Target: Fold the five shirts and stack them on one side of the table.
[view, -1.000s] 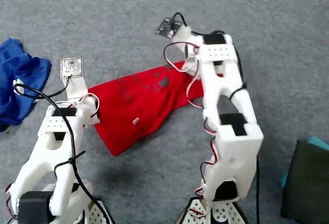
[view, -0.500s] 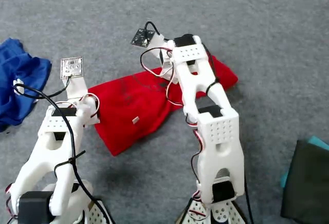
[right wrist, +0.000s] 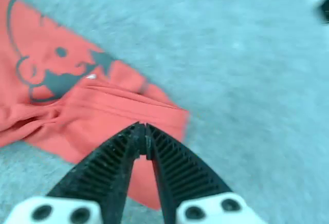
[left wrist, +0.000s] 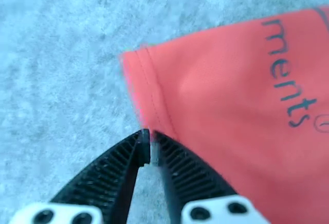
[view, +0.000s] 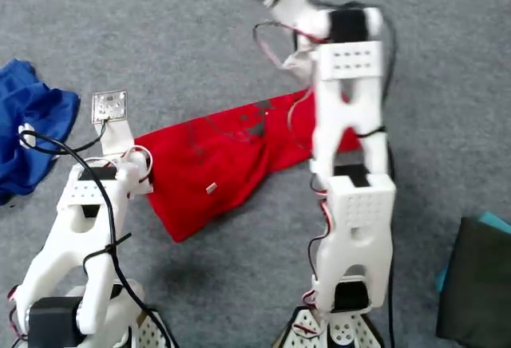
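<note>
While the left gripper [left wrist: 149, 143] is clenched on the very edge of the red shirt's [view: 211, 160] hem, the right gripper [right wrist: 143, 137] hangs high above the shirt's other end, its jaws pressed together with nothing between them. The red shirt lies skewed and rumpled around the middle of the table [view: 160, 37], one end by the left arm and the other beneath the raised right arm. A blue shirt [view: 32, 124] sits bunched and unfolded at the table's left edge. A dark folded garment [view: 479, 284] rests on a teal one [view: 497, 222] at the right edge near the front corner, so the job looks only partway done. The risk lies in that thin bite: with so little cloth nipped, any tug could pull the hem free and leave the shirt sliding instead of turning over. Wrinkles beside the print would likely get folded in as well, giving a lopsided bundle that stacks badly.
</note>
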Available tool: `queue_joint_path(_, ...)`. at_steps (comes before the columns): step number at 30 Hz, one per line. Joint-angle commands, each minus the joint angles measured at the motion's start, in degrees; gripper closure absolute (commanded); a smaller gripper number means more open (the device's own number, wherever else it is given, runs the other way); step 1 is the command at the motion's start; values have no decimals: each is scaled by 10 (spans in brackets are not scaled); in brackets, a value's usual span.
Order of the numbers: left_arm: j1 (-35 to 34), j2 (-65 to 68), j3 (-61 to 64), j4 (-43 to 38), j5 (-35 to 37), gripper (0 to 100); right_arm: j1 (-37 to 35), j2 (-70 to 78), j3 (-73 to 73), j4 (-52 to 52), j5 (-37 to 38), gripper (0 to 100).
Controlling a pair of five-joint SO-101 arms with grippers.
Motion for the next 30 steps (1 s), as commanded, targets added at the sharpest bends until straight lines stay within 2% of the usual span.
queue_joint_path(1, -17, -8, -67, 91, 31, 845, 67, -40, -44, 18, -61, 990)
queue_joint_path(5, -29, -3, -184, 271, 60, 801, 137, -49, 7, 18, -150, 990)
queue_joint_path(8, -30, -2, -244, 379, 60, 797, 173, -114, 73, 19, -163, 990)
queue_joint_path(10, -30, -2, -255, 409, 60, 796, 190, -185, 120, 18, -182, 990)
queue_joint_path(14, -31, -1, -225, 413, 63, 795, 198, -281, 259, -14, -185, 990)
queue_joint_path(16, -31, -1, -209, 411, 87, 789, 206, -296, 355, -85, -190, 990)
queue_joint_path(18, -32, -1, -201, 401, 110, 749, 218, -301, 462, -190, -226, 990)
queue_joint_path(22, -39, 6, -213, 397, 171, 698, 250, -304, 705, -485, -332, 990)
queue_joint_path(25, -42, 37, -230, 400, 208, 681, 257, -312, 860, -691, -346, 990)
queue_joint_path(27, -43, 73, -245, 400, 218, 681, 254, -332, 912, -759, -346, 990)
queue_joint_path(30, -43, 138, -275, 398, 222, 685, 255, -351, 945, -786, -349, 990)
